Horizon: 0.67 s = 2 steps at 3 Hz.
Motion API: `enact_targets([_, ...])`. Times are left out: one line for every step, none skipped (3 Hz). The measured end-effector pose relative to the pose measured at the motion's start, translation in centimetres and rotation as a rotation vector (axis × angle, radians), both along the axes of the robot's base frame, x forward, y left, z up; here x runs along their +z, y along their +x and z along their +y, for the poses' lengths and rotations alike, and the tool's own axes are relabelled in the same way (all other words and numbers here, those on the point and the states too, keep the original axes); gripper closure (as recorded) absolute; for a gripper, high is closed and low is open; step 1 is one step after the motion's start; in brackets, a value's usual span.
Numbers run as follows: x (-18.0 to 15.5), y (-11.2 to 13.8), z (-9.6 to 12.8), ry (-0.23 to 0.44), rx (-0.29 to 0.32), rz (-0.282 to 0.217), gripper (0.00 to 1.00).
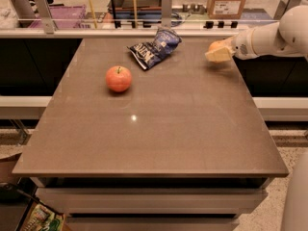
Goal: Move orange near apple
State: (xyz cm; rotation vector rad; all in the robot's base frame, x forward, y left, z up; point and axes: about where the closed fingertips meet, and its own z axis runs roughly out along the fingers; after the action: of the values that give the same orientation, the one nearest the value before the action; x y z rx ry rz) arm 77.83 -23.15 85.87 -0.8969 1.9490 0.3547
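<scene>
The apple (118,78), red-orange with a short dark stem, sits on the brown table (154,129) at the left of middle. The orange (216,45) is at the table's far right edge, mostly covered by my gripper (219,54), which reaches in from the right on a white arm (269,36). Only the orange's top left part shows behind the pale gripper. The gripper is low, at about table level, and far to the right of the apple.
A blue chip bag (155,47) lies at the back of the table, between the apple and the orange. A rail with boxes and bins (163,4) runs behind the table. The robot's white body (296,196) is at the lower right.
</scene>
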Motion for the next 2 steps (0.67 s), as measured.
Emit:
enact_targets([2.0,-1.1,-1.0,-0.050,-0.042,-0.014,1.00])
enact_targets([3.8,-2.1,-1.5,-0.078,-0.065,-0.033,1.00])
